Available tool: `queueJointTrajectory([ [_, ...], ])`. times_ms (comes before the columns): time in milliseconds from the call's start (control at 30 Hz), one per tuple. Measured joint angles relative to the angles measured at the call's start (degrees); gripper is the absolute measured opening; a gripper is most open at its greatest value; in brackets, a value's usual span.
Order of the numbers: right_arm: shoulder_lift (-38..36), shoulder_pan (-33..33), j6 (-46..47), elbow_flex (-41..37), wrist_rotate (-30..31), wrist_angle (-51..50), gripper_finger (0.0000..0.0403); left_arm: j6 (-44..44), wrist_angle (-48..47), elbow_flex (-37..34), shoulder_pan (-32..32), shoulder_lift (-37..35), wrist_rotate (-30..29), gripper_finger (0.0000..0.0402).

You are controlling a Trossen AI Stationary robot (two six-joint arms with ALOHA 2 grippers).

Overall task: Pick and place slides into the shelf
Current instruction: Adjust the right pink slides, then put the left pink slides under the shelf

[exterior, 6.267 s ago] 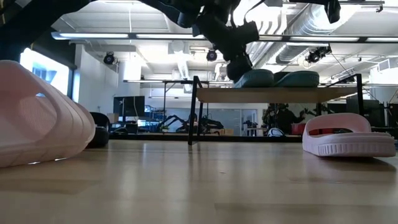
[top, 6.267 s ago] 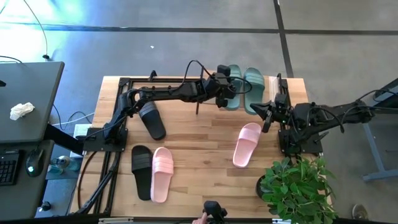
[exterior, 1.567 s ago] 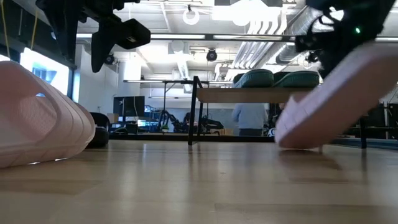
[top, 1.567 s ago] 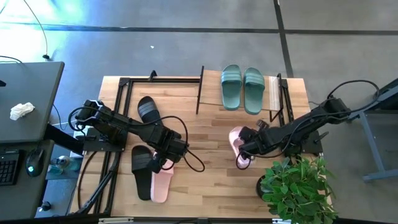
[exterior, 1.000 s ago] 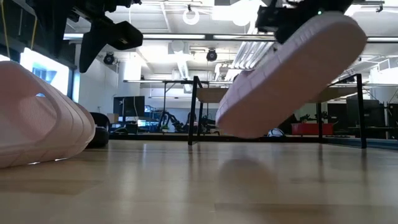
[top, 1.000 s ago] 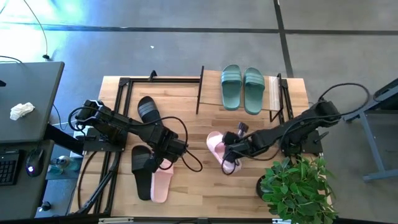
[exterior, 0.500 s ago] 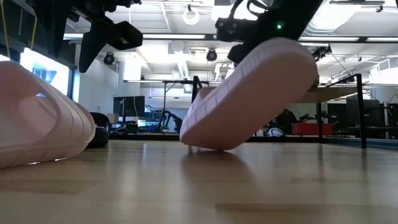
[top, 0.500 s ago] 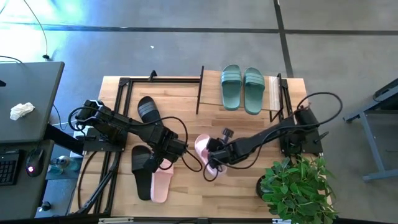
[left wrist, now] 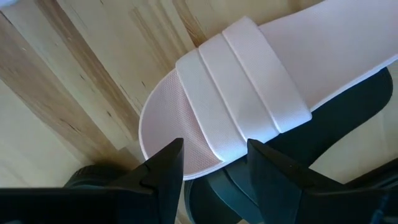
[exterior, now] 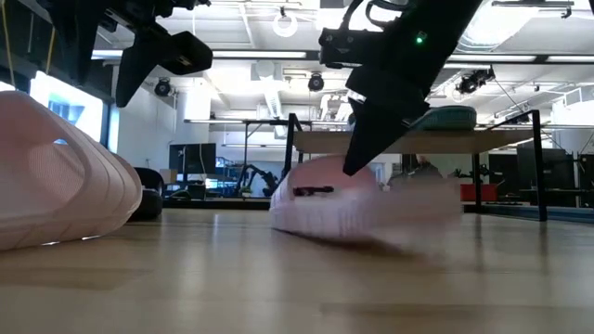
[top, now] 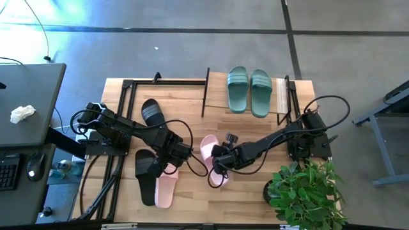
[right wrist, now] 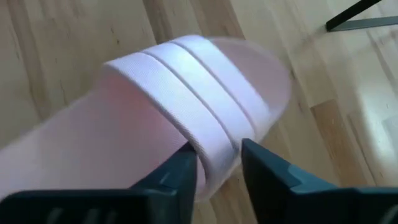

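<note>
Right gripper [top: 220, 161]: reaches across the middle of the butcher-block tabletop [top: 255, 191], its fingers [right wrist: 267, 177] opening around the strap edge of a light-pink slide [top: 213, 155], letting it go. In the low view this slide [exterior: 362, 199] lies low at the tabletop, blurred, so contact with the wood cannot be confirmed.

Left gripper [top: 174, 155]: poised above the second light-pink slide [top: 165, 186], fingers [left wrist: 163, 163] spread to either side of its toe end without gripping. In the left wrist view this slide [left wrist: 249, 106] overlaps a black slide [left wrist: 323, 143]; from above the two lie side by side, touching, near the front left of the tabletop, the black slide [top: 146, 176] on the outer side.

A second black slide [top: 153, 114] lies farther back on the left, between the left arm and the shelf.

Shelf [top: 281, 96]: stands at the rear of the tabletop; the sage-green pair [top: 249, 91] rests side by side on its top board.

A potted plant [top: 305, 195] stands at the front right corner.
</note>
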Motion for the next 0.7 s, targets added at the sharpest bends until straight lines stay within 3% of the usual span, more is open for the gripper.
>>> queueJointTrajectory([
  [133,0.00,0.00,-1.31,0.00,-0.28,0.02,0.0165,0.92,0.02,0.00,0.02,0.00,0.69,0.0160],
  [233,0.00,0.00,-2.10,0.00,-0.88,0.03,0.0185,2.71,0.04,0.00,0.02,0.00,4.49,0.0160],
  [500,-2.26,0.02,-2.50,-0.07,-1.19,-0.76,0.0204,2.96,0.79,0.35,-1.79,-1.75,11.21,0.0160],
  [600,-4.76,0.02,-3.68,-0.07,0.83,-2.04,0.0204,1.43,1.57,1.44,-4.19,-3.12,9.49,0.0160],
  [700,-7.65,-0.01,-4.88,-0.07,3.26,-3.92,0.0204,-1.97,3.69,2.59,-7.35,-4.63,3.22,0.0160],
])
